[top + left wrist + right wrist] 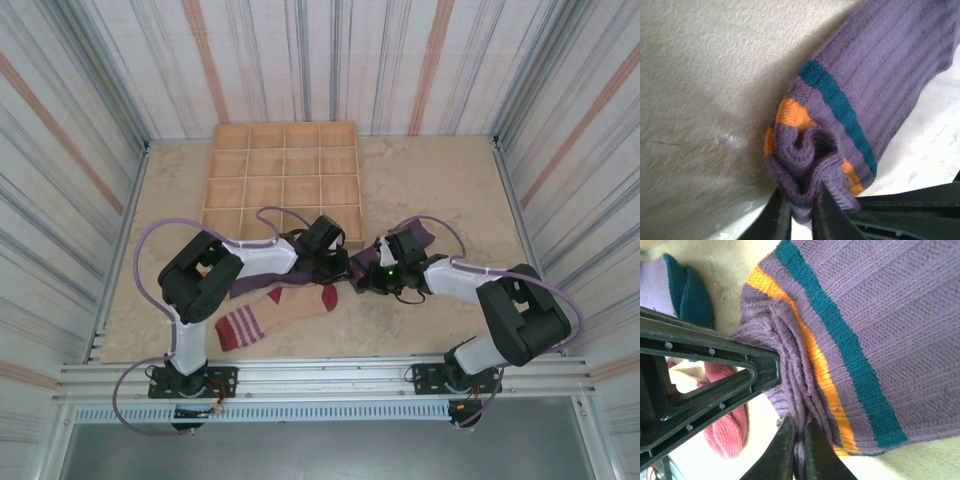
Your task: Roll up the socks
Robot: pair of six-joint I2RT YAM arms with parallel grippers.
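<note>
Since the roll has to travel along a sock's length, we start with the layout. On the table (450, 190), just in front of the compartment tray (212, 180), the left gripper (802, 205) and the right gripper (799, 435) meet nose to nose at mid-table. The tan sock (285, 308) lies flat at the near left, striped cuff toward the near edge and red toe toward the middle, with nothing holding it. The purple sock (880, 75) sits between the two claws. The left one is clamped on a bunched fold at the banded end, right by the orange stripe. The right one pinches the same bunched edge from the opposite side, its fingers nearly together on the knit. From that shared pinch the sock's long axis seems to run off toward the right side of the table. We judge the roll must turn that way, with both claws equally close to its start.
</note>
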